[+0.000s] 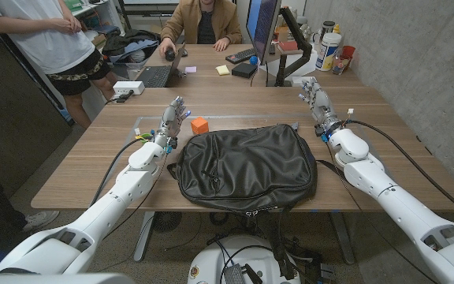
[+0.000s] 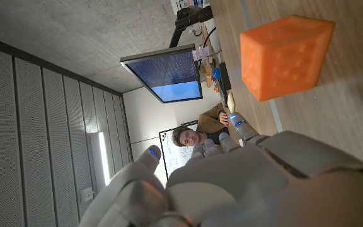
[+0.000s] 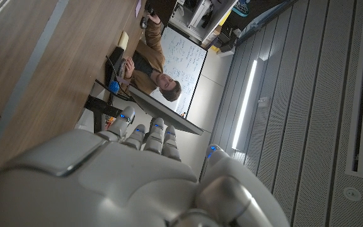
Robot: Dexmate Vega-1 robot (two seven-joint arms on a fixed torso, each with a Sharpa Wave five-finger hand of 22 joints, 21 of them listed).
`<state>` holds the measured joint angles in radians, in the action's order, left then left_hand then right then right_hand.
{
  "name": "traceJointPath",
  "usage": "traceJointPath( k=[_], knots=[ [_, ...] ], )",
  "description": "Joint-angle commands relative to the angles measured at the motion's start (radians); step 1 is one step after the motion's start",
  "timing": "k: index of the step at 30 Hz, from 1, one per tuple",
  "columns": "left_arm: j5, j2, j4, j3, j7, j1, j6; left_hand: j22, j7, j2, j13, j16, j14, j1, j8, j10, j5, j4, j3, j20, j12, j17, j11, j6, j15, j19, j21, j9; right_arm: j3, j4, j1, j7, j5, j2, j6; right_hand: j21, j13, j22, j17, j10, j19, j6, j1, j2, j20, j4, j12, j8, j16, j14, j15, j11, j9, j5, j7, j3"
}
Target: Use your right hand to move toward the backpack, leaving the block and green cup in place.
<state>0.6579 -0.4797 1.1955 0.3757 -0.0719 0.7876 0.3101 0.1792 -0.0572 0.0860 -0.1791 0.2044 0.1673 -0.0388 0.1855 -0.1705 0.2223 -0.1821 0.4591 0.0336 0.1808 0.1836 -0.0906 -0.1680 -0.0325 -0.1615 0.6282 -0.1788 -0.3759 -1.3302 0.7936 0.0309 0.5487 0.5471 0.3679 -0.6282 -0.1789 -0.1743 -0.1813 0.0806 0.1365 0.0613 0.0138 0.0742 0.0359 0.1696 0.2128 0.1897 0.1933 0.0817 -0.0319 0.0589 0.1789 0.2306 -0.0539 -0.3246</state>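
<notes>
Right hand: the right hand [image 1: 315,96] is raised over the wooden table [image 1: 392,150], fingers apart and reaching away from the robot, holding nothing; its grey back [image 3: 125,183] also shows in the right wrist view.
Left hand: the left hand [image 1: 170,120] stands at the other side of the table with its fingers up and spread, gripping nothing; the left wrist view looks along its back [image 2: 244,183].
Backpack: the black backpack [image 1: 247,166] lies flat on the table between the two arms, toward the robot and inward from the right hand, apart from it.
Block: the orange block [image 1: 199,125] sits on the table just beside the left hand, on its inner side, near the backpack's far edge; the left wrist view shows it [image 2: 284,55] close past that hand's fingers, not touched.
Green cup: I cannot make out a green cup.
Behind the table: a monitor [image 1: 262,24] stands beyond the right hand, and a seated person [image 1: 205,22] is at the far desk; another person [image 1: 42,39] stands beyond the left hand.
</notes>
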Motion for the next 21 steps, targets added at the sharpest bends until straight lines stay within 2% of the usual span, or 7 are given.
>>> traceJointPath(
  k=[1,21],
  knots=[
    [-0.001,0.001,-0.002,0.0,0.001,-0.001,0.002,0.001,-0.002,0.087,-0.004,0.005,0.047,0.009,0.004,-0.028,0.004,-0.002,0.006,0.056,0.007,0.003,0.001,-0.08,-0.045,0.001,-0.007,-0.005,-0.003,-0.011,-0.002,-0.002,-0.026,0.011,0.019,0.004,-0.005,-0.003,-0.002,0.008,-0.002,0.011,0.01,0.089,0.122,0.003,0.007,0.007,-0.001,-0.005,-0.065,0.0,0.004,0.006,-0.003,-0.008],
    [0.005,0.003,-0.011,-0.004,-0.007,-0.004,0.008,0.002,-0.002,0.087,-0.004,0.006,0.044,0.01,0.005,-0.025,0.004,-0.002,0.008,0.056,0.008,0.003,0.001,-0.075,-0.046,0.005,-0.01,-0.005,-0.012,-0.043,-0.007,-0.014,-0.08,0.029,0.035,0.009,-0.005,-0.003,-0.001,0.015,-0.005,0.02,0.012,0.087,0.121,0.002,0.008,0.007,-0.001,-0.011,-0.067,0.002,0.004,0.006,-0.004,-0.01]
  ],
)
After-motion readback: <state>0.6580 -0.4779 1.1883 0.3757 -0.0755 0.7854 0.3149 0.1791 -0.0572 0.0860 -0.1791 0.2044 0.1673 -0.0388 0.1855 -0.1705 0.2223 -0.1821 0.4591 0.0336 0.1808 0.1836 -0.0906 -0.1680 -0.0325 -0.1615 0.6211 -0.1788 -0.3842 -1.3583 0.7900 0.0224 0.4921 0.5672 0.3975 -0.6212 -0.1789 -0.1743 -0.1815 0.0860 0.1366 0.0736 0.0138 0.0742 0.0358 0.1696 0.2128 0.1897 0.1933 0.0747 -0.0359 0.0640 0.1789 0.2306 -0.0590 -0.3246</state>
